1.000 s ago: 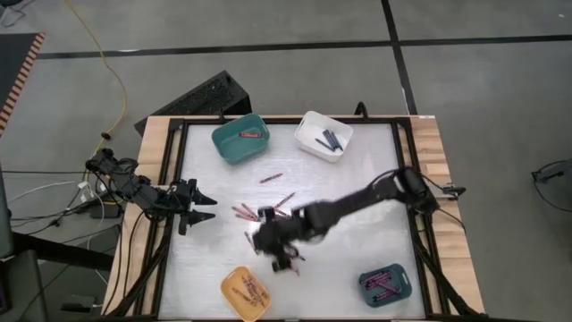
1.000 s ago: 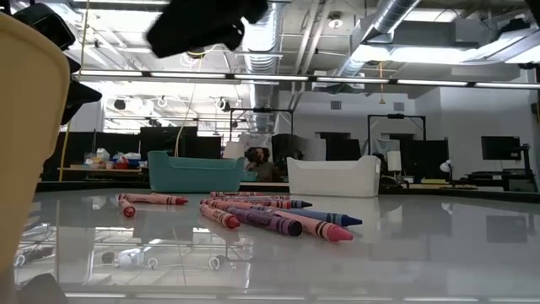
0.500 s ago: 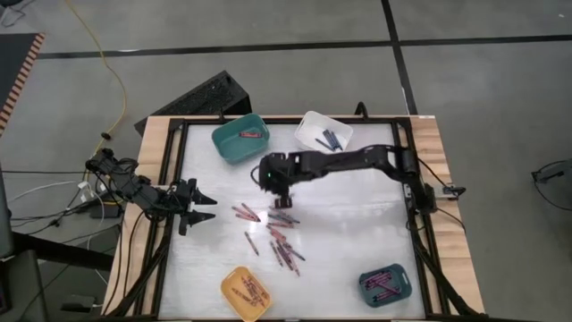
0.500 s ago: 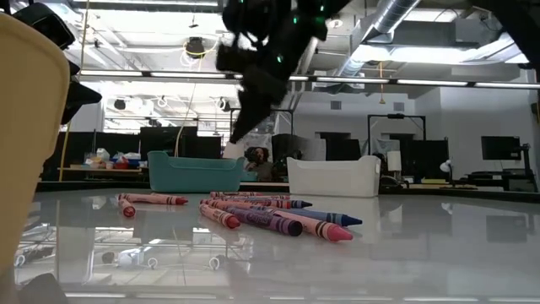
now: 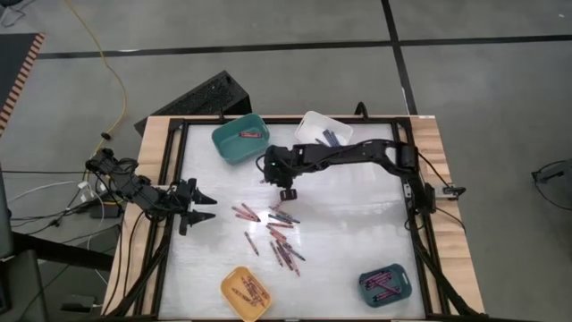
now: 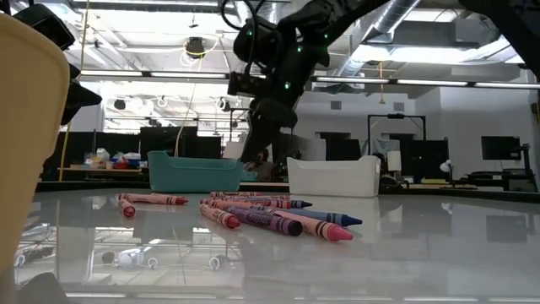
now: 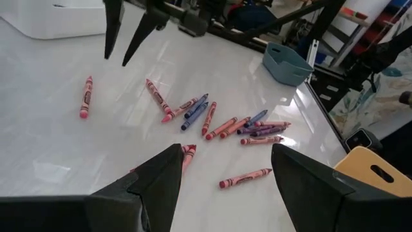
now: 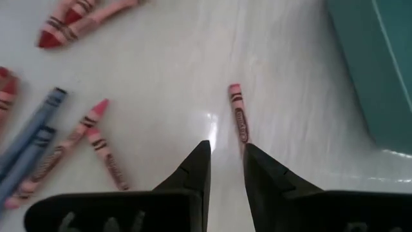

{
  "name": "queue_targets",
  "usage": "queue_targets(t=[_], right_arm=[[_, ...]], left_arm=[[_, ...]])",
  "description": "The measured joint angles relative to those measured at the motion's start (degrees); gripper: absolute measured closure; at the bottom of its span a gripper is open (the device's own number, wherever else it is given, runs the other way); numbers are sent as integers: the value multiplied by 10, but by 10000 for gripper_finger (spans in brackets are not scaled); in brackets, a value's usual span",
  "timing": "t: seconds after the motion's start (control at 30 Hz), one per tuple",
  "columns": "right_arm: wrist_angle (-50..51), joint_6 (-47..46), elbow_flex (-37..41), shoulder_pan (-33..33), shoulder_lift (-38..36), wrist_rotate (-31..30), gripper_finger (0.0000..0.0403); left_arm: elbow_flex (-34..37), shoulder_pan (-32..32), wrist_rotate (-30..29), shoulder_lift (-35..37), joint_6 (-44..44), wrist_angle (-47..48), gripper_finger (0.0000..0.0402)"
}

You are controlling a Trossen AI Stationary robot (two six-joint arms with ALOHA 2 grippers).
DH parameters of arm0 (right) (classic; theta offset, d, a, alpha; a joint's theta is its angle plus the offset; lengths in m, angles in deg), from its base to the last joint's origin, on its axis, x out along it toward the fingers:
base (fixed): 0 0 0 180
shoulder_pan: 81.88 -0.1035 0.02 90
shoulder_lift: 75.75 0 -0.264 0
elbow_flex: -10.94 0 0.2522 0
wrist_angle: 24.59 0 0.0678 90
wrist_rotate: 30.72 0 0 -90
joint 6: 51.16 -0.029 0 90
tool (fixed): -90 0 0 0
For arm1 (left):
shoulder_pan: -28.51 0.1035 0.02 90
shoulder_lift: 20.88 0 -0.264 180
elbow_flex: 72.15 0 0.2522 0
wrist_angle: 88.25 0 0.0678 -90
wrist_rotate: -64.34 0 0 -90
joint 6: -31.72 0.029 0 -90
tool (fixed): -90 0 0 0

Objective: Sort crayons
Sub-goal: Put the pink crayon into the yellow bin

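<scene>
Crayons (image 5: 275, 234) are seen scattered near the middle of the white table (image 5: 357, 224), in a loose group of red, pink and blue-purple sticks lying flat. One single crayon (image 8: 239, 113) is seen a little apart from the group, on the side of the teal bin (image 5: 239, 138), just beyond the tips of the right gripper (image 5: 288, 191). More crayons are held in the bins: one red stick in the teal bin, dark ones in the white bin (image 5: 323, 134), several in the yellow bin (image 5: 245, 292) and several in the small blue-grey bin (image 5: 385, 283) at the near right corner.

The right gripper is held above the table between the teal bin and the scattered group, pointed downward. Its fingers (image 8: 193, 167) are brought close together with only a narrow gap between them, and nothing is seen held in this gap; the table surface shows through it.

The left gripper (image 5: 204, 204) is kept at the left edge of the table, well apart from the crayons. Its jaws are spread wide, and nothing is gripped between them.
</scene>
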Motion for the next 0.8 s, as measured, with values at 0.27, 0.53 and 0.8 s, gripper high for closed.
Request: queue_targets(t=[0.27,0.53,0.8], right_arm=[[-46,7,9,14,11,11,310],[-63,1,9,19,54,12,267],[-65,-3,8,30,56,0,234]], left_arm=[[0,0,-13,0,0,0,174],[0,0,-12,0,0,0,174],[0,0,-12,0,-1,0,174]])
